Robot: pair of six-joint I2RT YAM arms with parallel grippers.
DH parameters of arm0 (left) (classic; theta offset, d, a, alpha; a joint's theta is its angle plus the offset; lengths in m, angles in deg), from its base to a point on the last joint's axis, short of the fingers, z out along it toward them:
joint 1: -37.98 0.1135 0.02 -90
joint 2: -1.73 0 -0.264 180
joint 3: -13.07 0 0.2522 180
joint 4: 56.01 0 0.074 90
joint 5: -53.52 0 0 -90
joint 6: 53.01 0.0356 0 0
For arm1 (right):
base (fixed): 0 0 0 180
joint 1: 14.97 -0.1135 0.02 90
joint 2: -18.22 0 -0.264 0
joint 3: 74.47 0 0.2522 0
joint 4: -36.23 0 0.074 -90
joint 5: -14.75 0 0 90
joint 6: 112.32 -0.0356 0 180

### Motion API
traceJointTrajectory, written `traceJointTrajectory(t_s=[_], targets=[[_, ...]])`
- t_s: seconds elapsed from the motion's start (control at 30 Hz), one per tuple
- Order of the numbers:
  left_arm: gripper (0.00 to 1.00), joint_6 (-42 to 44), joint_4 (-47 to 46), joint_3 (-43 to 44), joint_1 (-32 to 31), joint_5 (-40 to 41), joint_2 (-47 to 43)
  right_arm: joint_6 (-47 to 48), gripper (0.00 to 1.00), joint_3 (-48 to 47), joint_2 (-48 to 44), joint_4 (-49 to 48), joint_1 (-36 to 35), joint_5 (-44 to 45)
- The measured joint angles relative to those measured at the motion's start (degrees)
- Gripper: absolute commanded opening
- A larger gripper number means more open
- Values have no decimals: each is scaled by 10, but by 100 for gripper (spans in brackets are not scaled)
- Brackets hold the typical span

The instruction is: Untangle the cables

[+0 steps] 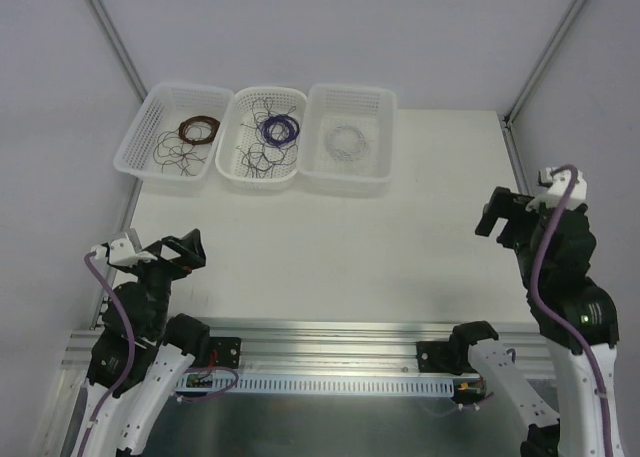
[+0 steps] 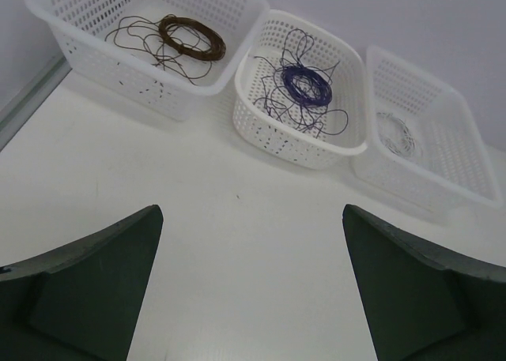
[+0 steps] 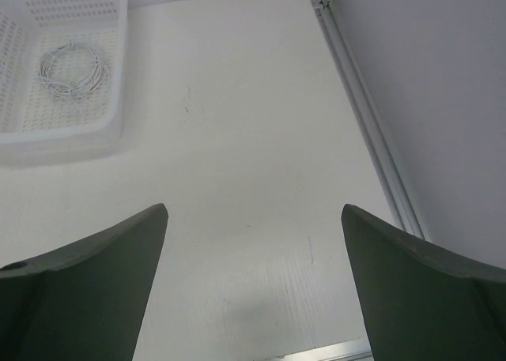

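Note:
No separate tangle of cables shows on the table. Loose thin brown strands (image 1: 175,155) lie beside a round brown coil (image 1: 199,130) in the left basket (image 1: 130,139). Loose dark purple strands (image 1: 254,158) spread round a purple coil (image 1: 279,129) in the middle basket (image 1: 262,184). My left gripper (image 1: 186,249) is open and empty, well above the table at the near left, far from the baskets; its view shows bare table between the fingers (image 2: 118,250). My right gripper (image 1: 498,217) is open and empty at the right side.
A third white basket (image 1: 346,185) at the back right holds a pale wire coil (image 1: 347,139), also in the right wrist view (image 3: 73,69). A metal rail (image 3: 371,132) edges the table on the right. Grey walls close in behind and beside.

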Motion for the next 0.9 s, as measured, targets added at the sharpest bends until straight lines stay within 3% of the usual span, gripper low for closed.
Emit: traceJointTrajectory(t_s=[0.23,0.43,0.63,0.9], targets=[[99,4,33,-2,0,18,-5,3,97,84,-214,11,1,22],[99,2,83,12,0,25,-5,13,97,155,-333,13,1,28],[99,-8,105,15,0,27,-5,15,97,201,-384,14,1,34],[99,-13,105,15,0,31,-5,10,97,277,-387,14,1,33]])
